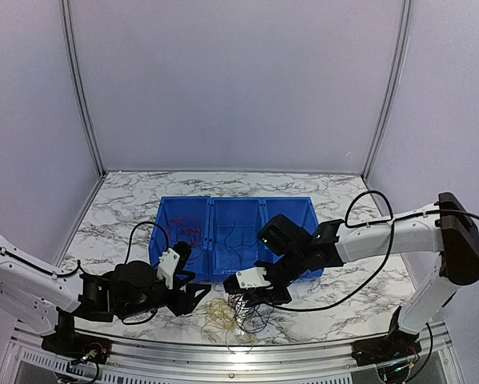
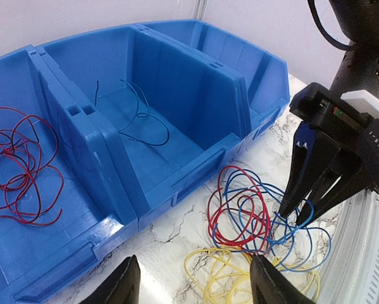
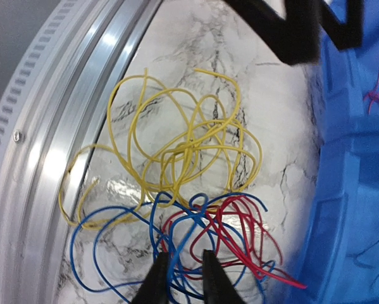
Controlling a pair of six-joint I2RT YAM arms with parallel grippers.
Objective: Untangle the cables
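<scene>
a white marble-patterned tabletop with grey veins (image 1: 119, 216) sits inside a plain booth of pale lilac walls (image 1: 223, 80). a ribbed aluminium rail (image 3: 62, 126) runs along the table's near edge.

two robot arms reach in from the near edge. one long blue plastic bin (image 2: 81, 139), divided into three compartments, stands at the middle of the table. its left compartment holds loose loops of thin red wire (image 2: 18, 158). its middle compartment holds thin dark blue wire (image 2: 145, 123).

the tangle of thin cables (image 2: 252, 215) lies on the marble just in front of the bin, near the rail. it shows three colours: yellow loops nearest the rail, with blue and red loops knotted together beside them. the number of separate strands cannot be told.

the left gripper (image 2: 195, 266) hangs near the tangle with its two fingers wide apart, holding nothing. the right gripper (image 3: 183, 259) points down into the blue and red knot. its fingers are nearly together, with blue strands in the narrow gap. whether they are pinched cannot be told.
</scene>
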